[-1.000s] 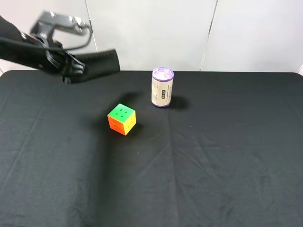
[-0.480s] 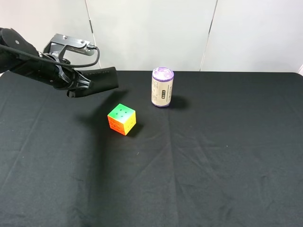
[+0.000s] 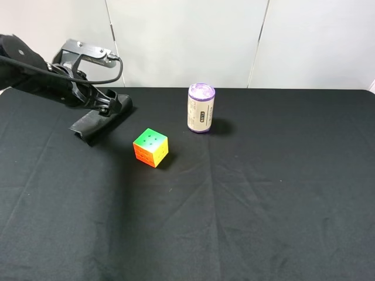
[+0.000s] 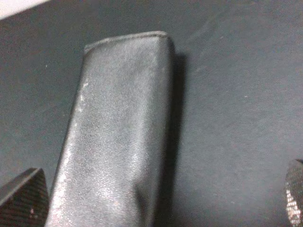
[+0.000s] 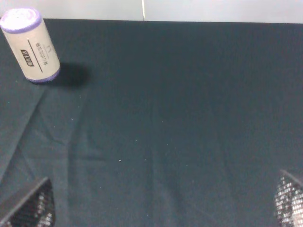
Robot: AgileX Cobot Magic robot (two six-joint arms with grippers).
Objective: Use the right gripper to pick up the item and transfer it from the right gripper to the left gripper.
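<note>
The item (image 3: pixel 98 123), a long slim black pouch, lies on the black surface (image 3: pixel 246 199) at its far left, slanting from near the back edge toward the front left. The left tool (image 3: pixel 111 105) sits over the pouch's far end, at the tip of a black arm reaching in from the left with a cable looping above it. In the left wrist view the item (image 4: pixel 118 142) fills only part of the space between the two fingertips (image 4: pixel 23 198), lying closer to one of them; the other tip shows well off to the side with bare cloth between it and the pouch, so the left tool stands spread apart and is not clamped on it.

The right tool (image 5: pixel 165 208) is outside the high view; its wrist view shows the two textured tips set wide apart over bare cloth.

A multicoloured cube (image 3: pixel 150 147) rests just to the right of the pouch's near end, apart from it. A purple-lidded cream cylinder (image 3: pixel 201 108) stands upright farther back and to the right.
</note>
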